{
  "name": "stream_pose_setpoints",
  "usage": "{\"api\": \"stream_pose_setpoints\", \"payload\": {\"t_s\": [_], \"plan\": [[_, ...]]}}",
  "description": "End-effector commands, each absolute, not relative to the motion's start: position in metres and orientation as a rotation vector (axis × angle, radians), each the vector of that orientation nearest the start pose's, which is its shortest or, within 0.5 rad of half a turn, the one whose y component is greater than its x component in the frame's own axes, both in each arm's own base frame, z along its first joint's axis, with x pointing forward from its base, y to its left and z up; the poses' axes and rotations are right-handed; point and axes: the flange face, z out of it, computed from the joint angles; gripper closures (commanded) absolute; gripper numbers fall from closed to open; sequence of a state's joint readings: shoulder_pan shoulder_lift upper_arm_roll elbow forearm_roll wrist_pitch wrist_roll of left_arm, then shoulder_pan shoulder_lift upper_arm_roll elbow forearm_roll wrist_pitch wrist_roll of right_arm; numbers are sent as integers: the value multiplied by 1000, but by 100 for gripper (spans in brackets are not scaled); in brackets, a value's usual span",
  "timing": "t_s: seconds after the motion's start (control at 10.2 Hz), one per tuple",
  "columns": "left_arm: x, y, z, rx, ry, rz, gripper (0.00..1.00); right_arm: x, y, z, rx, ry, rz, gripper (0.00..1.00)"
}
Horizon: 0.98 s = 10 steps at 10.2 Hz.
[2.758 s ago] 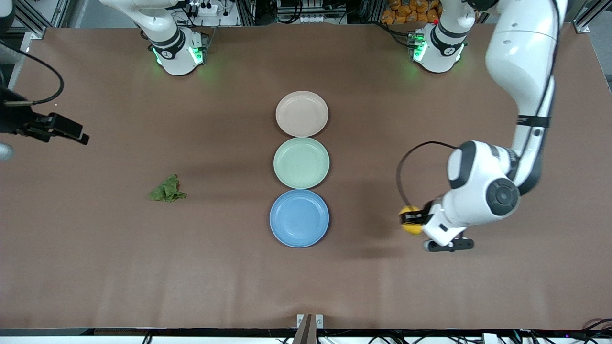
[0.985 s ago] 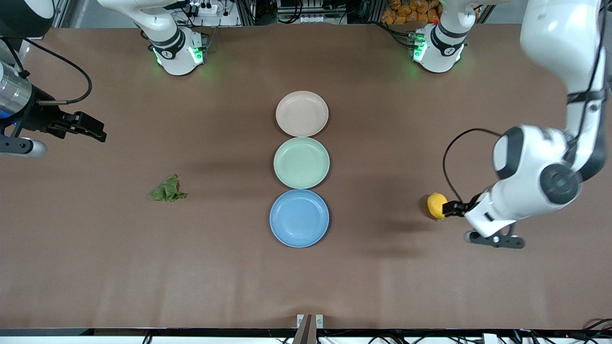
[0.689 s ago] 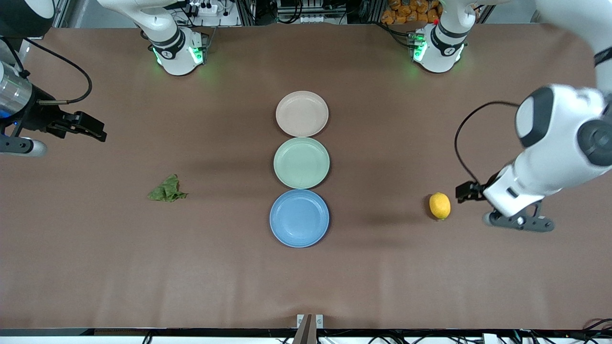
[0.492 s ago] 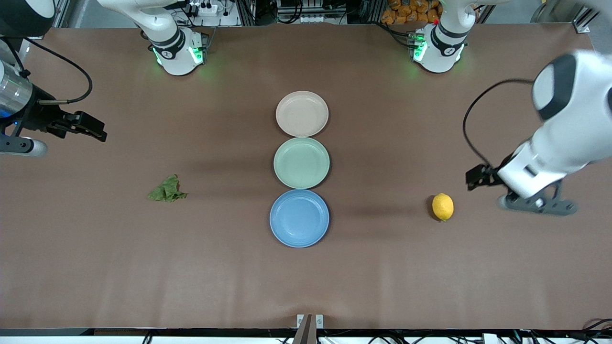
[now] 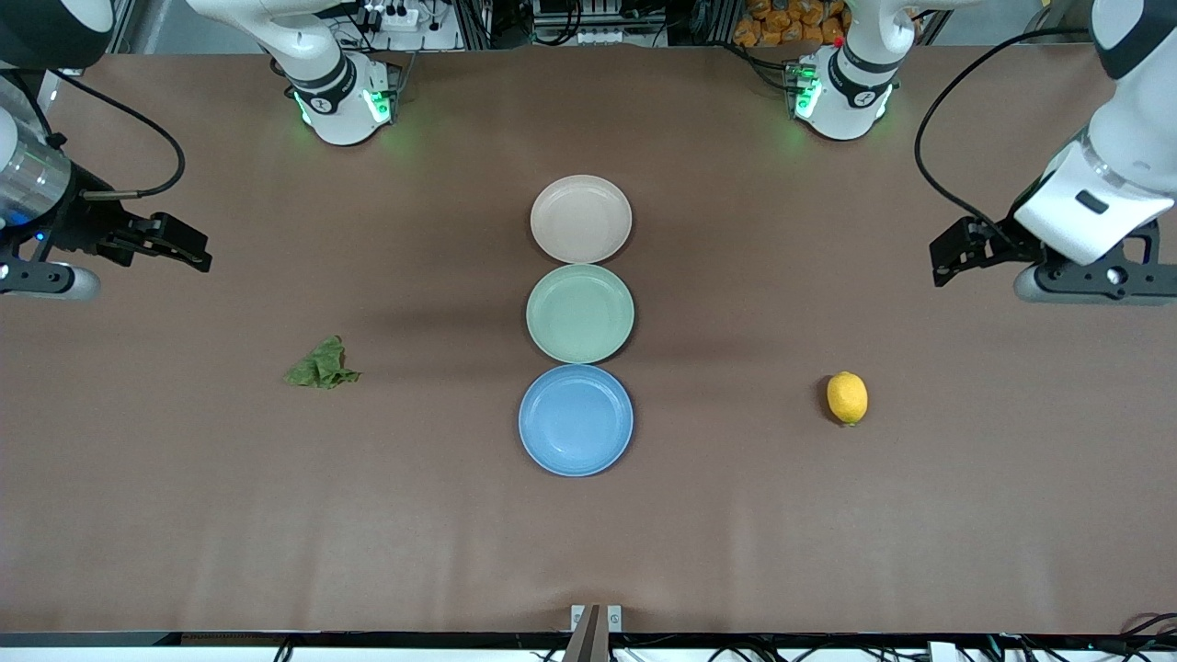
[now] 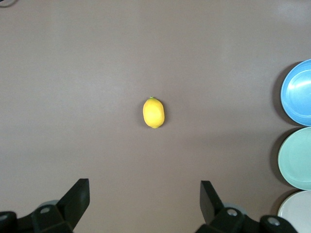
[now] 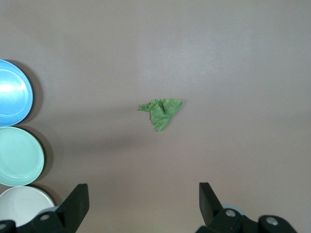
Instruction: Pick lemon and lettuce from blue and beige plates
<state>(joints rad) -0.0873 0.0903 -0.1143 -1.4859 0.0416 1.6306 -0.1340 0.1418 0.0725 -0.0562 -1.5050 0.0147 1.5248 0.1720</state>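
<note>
Three plates in a row down the middle of the brown counter (image 5: 828, 552), rims nearly touching: beige plate (image 5: 581, 219) closest to the robot bases, pale green plate (image 5: 580, 313) in the middle, blue plate (image 5: 576, 420) nearest the front camera. All three hold nothing.

Lemon (image 5: 847, 397) lies on the bare counter, well apart from the plates toward the left arm's end, at about 3 o'clock from the blue plate as the front camera shows it. Lettuce (image 5: 321, 365) lies on the bare counter toward the right arm's end, near 9 o'clock from the green plate, well apart from it too.

Left claw (image 5: 954, 251) hangs in the air over bare counter at the left arm's end, roughly 1 o'clock from the lemon. Its wrist view has the fingers (image 6: 77, 199) spread wide with nothing between them, lemon down below on the counter.

Right claw (image 5: 179, 246) hangs over bare counter at the right arm's end, about 11 o'clock from the lettuce. Fingers (image 7: 78, 200) spread wide, gripping nothing, lettuce in view below.
</note>
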Motion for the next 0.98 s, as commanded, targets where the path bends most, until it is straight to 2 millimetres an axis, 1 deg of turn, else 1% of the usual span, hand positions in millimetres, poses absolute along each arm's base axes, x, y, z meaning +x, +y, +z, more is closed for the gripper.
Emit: {"api": "stream_pose_setpoints", "payload": {"t_s": [0.0,0.2,0.3,0.39,0.49,0.59,0.89], "plan": [[564,-107,622,-3109,99,-67,0,566,58,614,-3153,99,48,0],[559,-108,628,-3118,103,-74,0,565,60,614,-3152,58,49,0],[558,-106,630,-3124,96,-79,0,565,60,613,-3152,25,51,0],[559,-100,630,-3123,110,-79,0,565,60,613,-3152,22,51,0],[560,-91,632,-3123,111,-83,0,565,62,613,-3153,17,54,0],[561,-86,632,-3121,101,-79,0,565,60,613,-3153,22,54,0],[564,-80,632,-3114,93,-72,0,565,60,613,-3153,22,54,0]]}}
